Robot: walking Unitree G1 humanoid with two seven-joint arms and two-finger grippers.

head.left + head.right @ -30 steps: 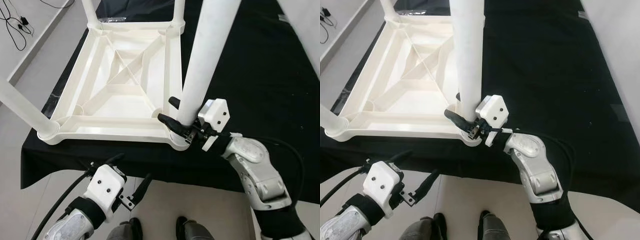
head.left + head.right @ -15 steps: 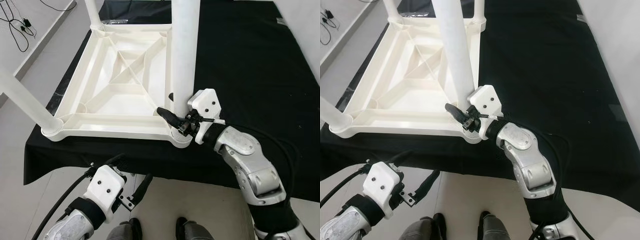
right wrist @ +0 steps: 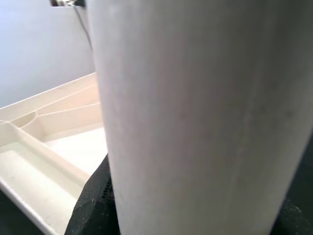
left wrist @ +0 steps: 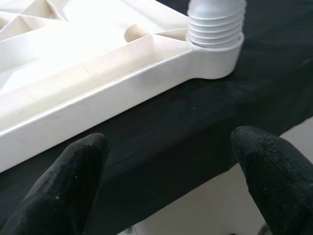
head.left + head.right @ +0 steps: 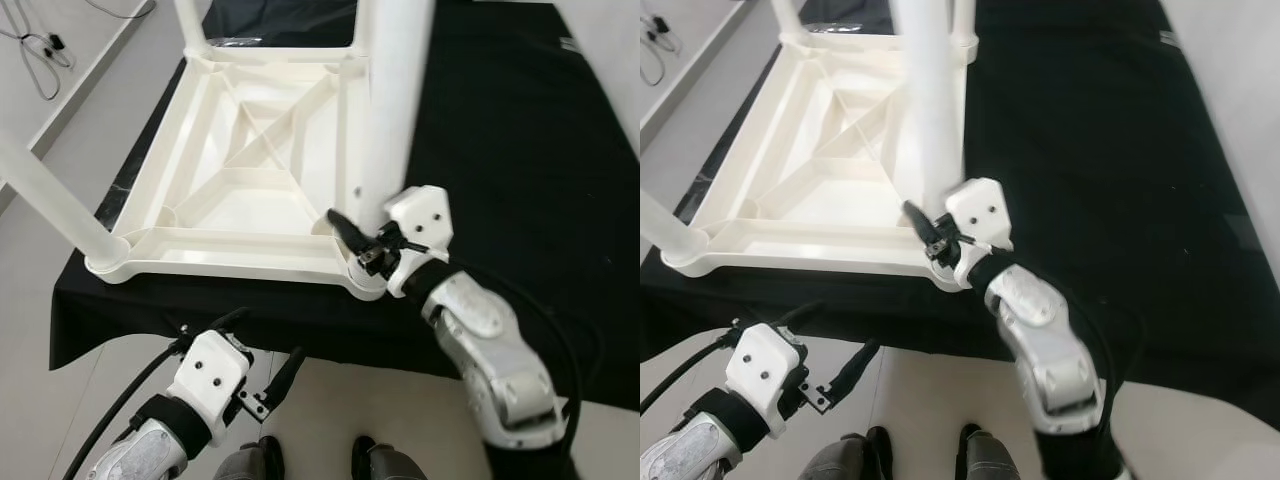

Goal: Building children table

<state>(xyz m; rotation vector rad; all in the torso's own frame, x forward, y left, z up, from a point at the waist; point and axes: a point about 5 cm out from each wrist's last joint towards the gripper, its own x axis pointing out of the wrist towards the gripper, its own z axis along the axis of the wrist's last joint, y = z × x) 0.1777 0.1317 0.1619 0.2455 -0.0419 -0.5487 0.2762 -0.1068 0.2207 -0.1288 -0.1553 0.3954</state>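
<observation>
- Head views: the upturned tabletop lies on a black cloth, its near corner at the cloth's front edge. The right gripper is closed around the base of a white leg standing in that near corner socket. My guess is the leg is being screwed home; keeping it upright should stop the thread crossing.
- Left wrist view: the left gripper hangs wide open and empty just off the cloth's front edge, facing another threaded leg end.
- Right wrist view: the leg sits between the black fingers.
- Room: pale floor, cables lying at far left.
</observation>
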